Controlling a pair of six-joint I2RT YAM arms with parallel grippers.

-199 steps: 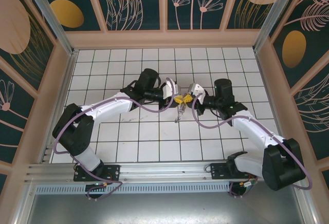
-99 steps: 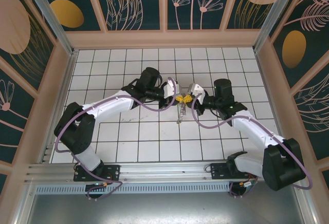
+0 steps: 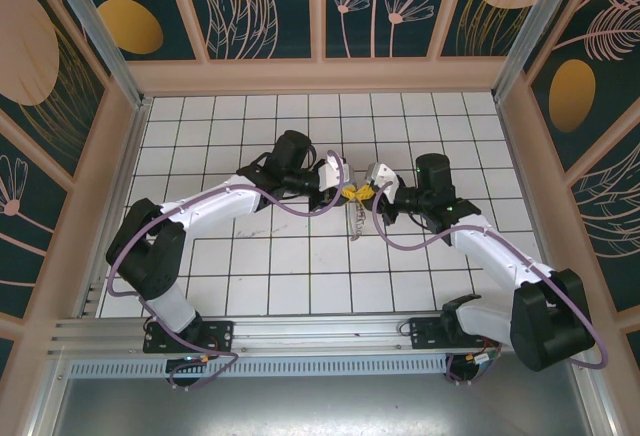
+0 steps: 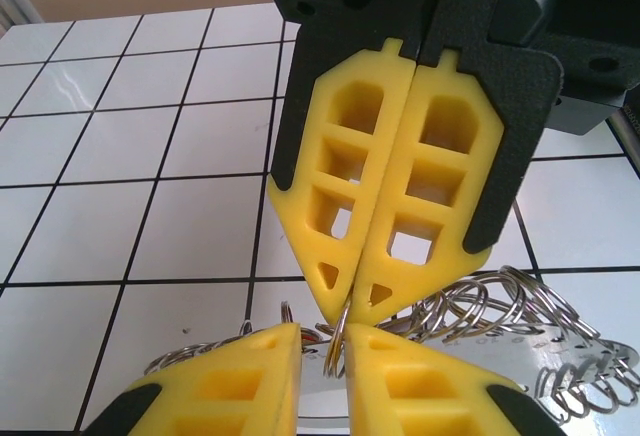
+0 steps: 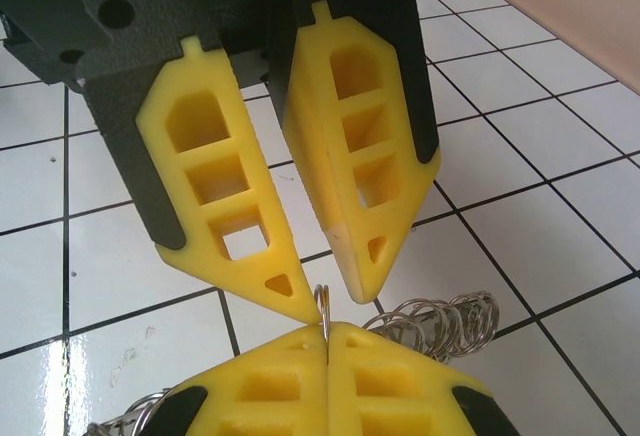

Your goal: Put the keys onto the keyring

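My right fingers (image 5: 390,381) are pressed together on a thin loop of the keyring (image 4: 490,306). My left fingers (image 4: 225,386) meet them tip to tip, slightly spread around that loop. The silver bunch dangles beneath, over the tiled surface (image 4: 120,216). I cannot make out any brass keys.

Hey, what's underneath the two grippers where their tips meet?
A bunch of silver rings sits beneath a thin ring pinched by the right gripper; the left gripper covers its near part.
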